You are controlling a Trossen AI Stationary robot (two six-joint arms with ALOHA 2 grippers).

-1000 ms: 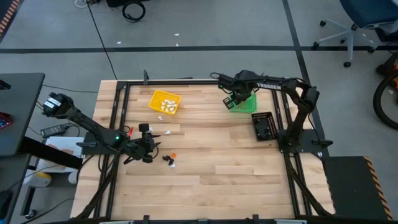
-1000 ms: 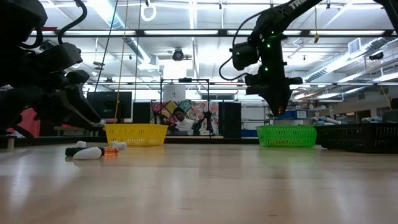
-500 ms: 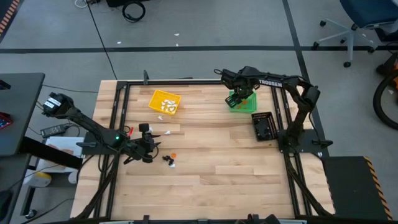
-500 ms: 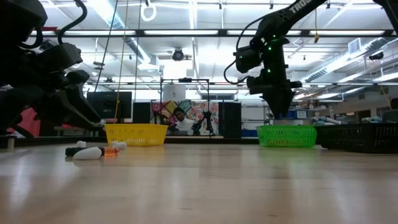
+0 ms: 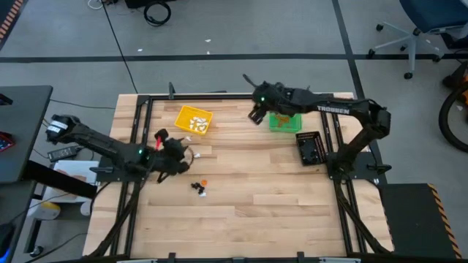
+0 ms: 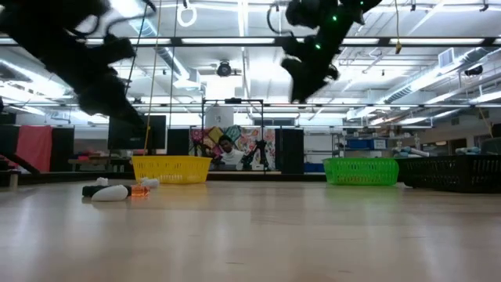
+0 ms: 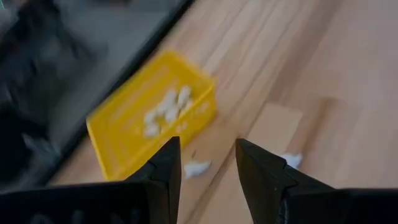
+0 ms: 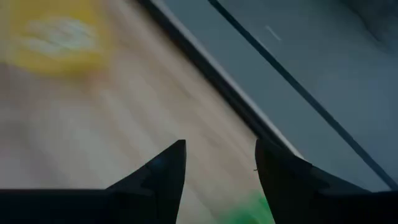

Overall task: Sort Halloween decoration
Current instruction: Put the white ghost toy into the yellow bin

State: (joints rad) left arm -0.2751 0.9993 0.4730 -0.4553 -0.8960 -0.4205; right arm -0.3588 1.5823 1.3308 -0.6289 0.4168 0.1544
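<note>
The right gripper (image 5: 255,115) is swinging left off the green bin (image 5: 284,120), jaws apart, empty; the left gripper (image 5: 180,146), jaws apart, is lifting toward the yellow bin (image 5: 193,120); remaining trinkets (image 5: 199,188) are lying mid-table.

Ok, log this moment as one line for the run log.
left gripper: open, empty, near yellow bin | right gripper: open, empty, beside green bin

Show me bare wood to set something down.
Free: the whole near half of the table, below the loose trinkets, and the middle strip between yellow bin and black bin. Crowded: beside the yellow bin, and around the green bin.
</note>
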